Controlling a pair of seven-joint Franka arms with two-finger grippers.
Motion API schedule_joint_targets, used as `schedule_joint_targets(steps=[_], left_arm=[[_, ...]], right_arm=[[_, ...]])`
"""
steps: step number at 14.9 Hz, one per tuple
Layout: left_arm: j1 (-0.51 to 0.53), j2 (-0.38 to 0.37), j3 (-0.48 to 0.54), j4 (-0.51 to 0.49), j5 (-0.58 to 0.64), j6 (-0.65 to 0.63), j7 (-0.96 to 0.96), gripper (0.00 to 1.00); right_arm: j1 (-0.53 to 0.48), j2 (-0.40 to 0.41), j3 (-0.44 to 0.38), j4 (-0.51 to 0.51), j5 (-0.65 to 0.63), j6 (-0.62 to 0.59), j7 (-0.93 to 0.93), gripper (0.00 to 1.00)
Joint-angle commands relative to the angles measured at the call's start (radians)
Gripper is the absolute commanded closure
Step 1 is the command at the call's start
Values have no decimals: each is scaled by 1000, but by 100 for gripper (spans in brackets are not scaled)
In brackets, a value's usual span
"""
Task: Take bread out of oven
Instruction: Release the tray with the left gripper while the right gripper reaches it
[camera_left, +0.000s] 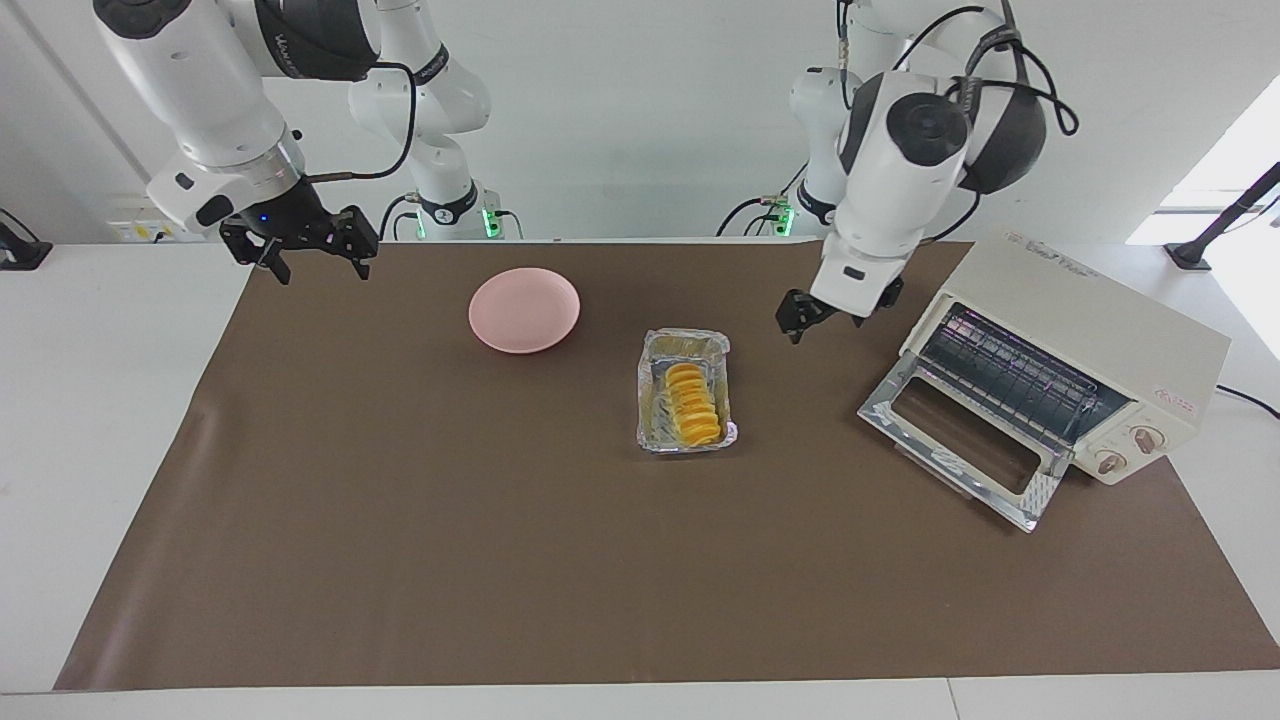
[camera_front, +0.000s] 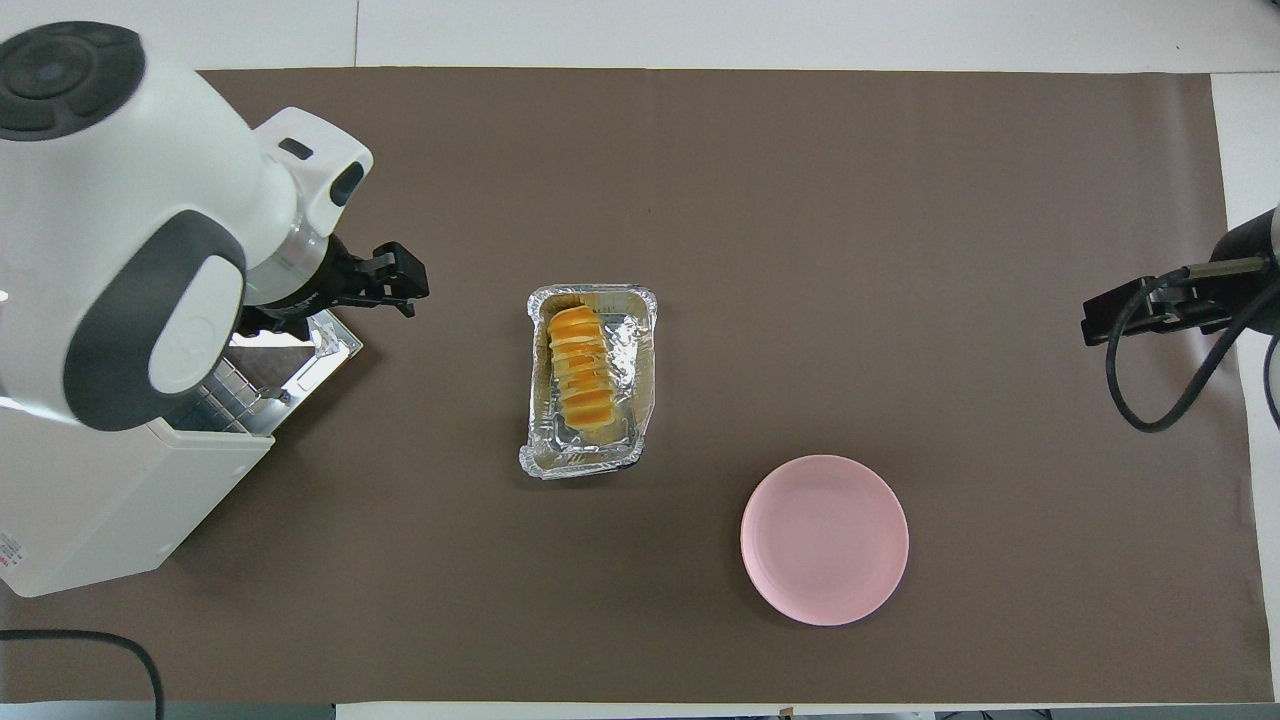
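The bread (camera_left: 692, 402) (camera_front: 582, 368), a ridged golden-yellow roll, lies in a silver foil tray (camera_left: 645, 412) (camera_front: 646, 345) on the brown mat mid-table, outside the oven. The cream-white oven (camera_left: 1095, 325) (camera_front: 95, 505) stands at the left arm's end, its glass door (camera_left: 955, 445) dropped open and its wire rack bare. My left gripper (camera_left: 828, 313) (camera_front: 388, 286) hangs open and empty in the air over the mat between the tray and the oven door. My right gripper (camera_left: 312, 256) (camera_front: 1125, 312) waits open and empty over the mat's edge at the right arm's end.
A round pink plate (camera_left: 524, 310) (camera_front: 824, 540) sits on the mat nearer to the robots than the tray, toward the right arm's end. The brown mat (camera_left: 450, 540) covers most of the white table.
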Motion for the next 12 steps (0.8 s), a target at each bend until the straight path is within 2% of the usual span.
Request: schedule_joint_targets(steps=[1, 2, 4, 8, 12], left_arm=[[56, -37, -10, -12, -16, -31, 56, 0], [77, -45, -10, -12, -10, -46, 83, 0], [119, -65, -10, -9, -8, -82, 143, 0], [162, -100, -12, -2, 7, -137, 202, 0], [174, -128, -10, -6, 30, -154, 242, 0]], right_arm=[[-4, -47, 8, -78, 12, 17, -49, 0], [-3, -56, 12, -119, 15, 89, -42, 0], [45, -46, 27, -136, 15, 140, 24, 0], [224, 75, 28, -136, 31, 307, 266, 0], [351, 210, 28, -129, 108, 498, 440, 0]])
